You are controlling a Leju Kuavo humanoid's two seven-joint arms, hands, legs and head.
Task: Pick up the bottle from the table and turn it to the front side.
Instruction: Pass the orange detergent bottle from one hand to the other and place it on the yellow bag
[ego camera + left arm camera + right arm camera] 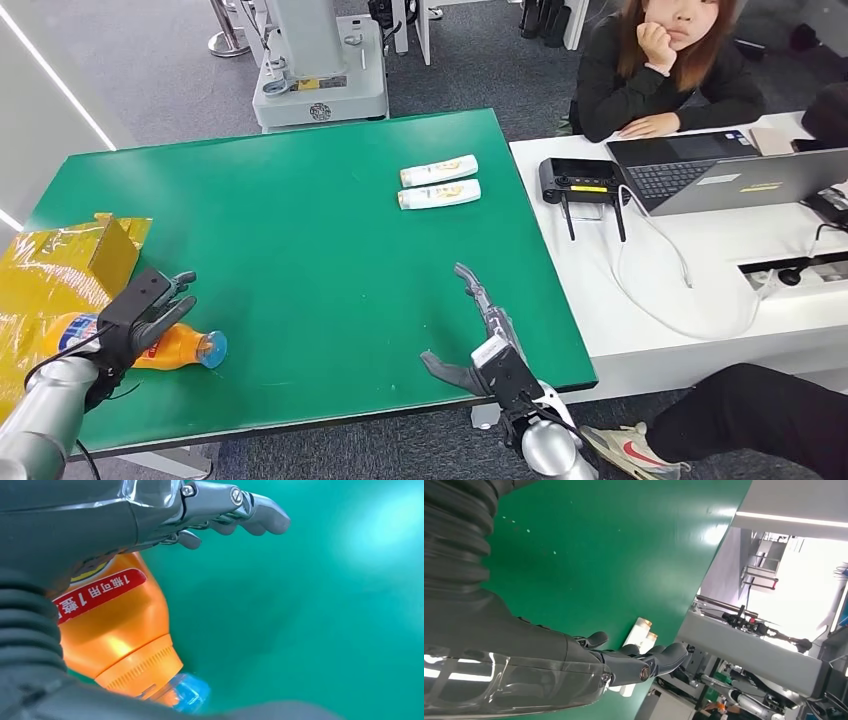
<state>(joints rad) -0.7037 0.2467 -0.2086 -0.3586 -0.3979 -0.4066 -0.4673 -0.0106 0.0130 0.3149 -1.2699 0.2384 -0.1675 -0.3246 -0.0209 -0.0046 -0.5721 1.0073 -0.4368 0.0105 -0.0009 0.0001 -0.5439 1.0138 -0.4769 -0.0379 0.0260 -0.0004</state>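
Head view: left robot hand [145, 315] rests over the lying orange plastic bottle [170, 348] on the green worktop [300, 220]; grasp unclear. Left wrist view adds its red label [97, 594]. Right robot hand [478, 345] hovers released.

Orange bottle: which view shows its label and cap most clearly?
The left wrist view: the orange bottle is close, its red label strip and blue cap readable. The head view shows it small, lying under the left hand. The right wrist view looks elsewhere.

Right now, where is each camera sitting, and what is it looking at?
Head view: high on the body, looking down at the green table; both arms show.
Left wrist view: behind the left hand, looking at the orange bottle under it.
Right wrist view: behind the right hand, facing across the table.
Shared: head and right wrist views both show two white tubes.
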